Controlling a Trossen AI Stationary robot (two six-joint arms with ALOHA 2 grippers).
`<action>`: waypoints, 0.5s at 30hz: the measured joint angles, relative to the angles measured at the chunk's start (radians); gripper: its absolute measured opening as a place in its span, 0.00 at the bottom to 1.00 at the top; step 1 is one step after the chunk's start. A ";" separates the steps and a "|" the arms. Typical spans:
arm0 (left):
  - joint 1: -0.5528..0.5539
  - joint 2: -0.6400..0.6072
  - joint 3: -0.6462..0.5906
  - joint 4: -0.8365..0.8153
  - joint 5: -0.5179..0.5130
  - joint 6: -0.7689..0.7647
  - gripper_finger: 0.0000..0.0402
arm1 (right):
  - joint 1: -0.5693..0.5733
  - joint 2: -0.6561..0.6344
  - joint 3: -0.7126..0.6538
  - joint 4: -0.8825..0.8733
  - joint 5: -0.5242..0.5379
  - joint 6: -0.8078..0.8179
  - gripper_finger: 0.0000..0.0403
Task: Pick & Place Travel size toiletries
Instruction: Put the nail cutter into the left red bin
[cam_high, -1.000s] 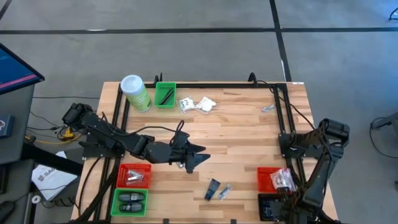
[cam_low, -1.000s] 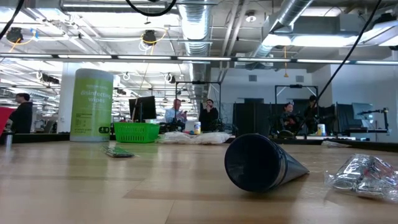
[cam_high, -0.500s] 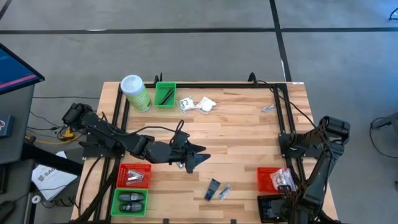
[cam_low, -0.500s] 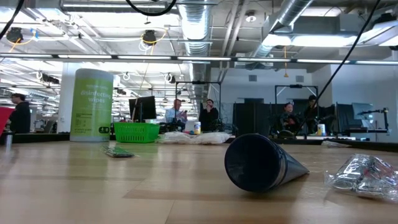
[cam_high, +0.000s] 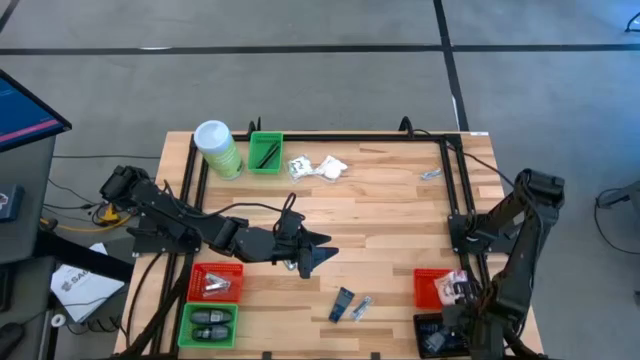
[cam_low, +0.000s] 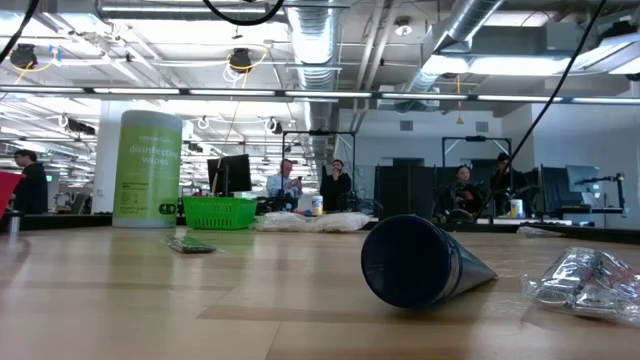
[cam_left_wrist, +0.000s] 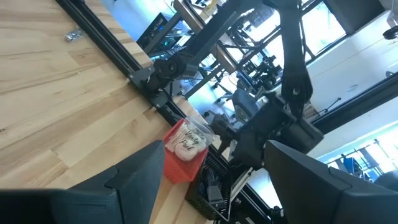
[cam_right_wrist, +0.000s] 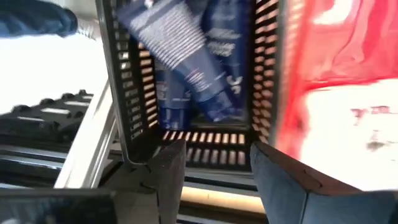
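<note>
Right wrist view: right fingers (cam_right_wrist: 214, 165) spread, empty, above blue tubes (cam_right_wrist: 199, 62) in black bin (cam_right_wrist: 121, 93).

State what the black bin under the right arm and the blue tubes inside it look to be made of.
Black bin: apparently rigid moulded plastic, matte, judging by its slotted lattice walls. Blue tubes: likely soft plastic, slightly glossy, with white printed text and flat crimped ends.

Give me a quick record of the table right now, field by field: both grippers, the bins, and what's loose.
Left gripper: open, empty, raised over mid-table.
Right gripper: open, above the black bin holding dark blue tubes.
Red bin, right side: white sachets inside.
Loose on table: dark blue packet, silvery packet, white sachets.
</note>
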 joint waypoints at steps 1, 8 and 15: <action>0.000 0.000 0.000 0.000 0.000 0.000 0.68 | -0.010 -0.020 0.000 -0.014 0.001 0.000 0.43; 0.000 0.000 0.000 0.000 0.000 0.002 0.68 | -0.107 -0.191 0.000 -0.064 0.035 -0.032 0.42; 0.002 0.000 0.000 0.000 0.000 0.008 0.68 | -0.264 -0.375 0.000 -0.126 0.058 -0.147 0.39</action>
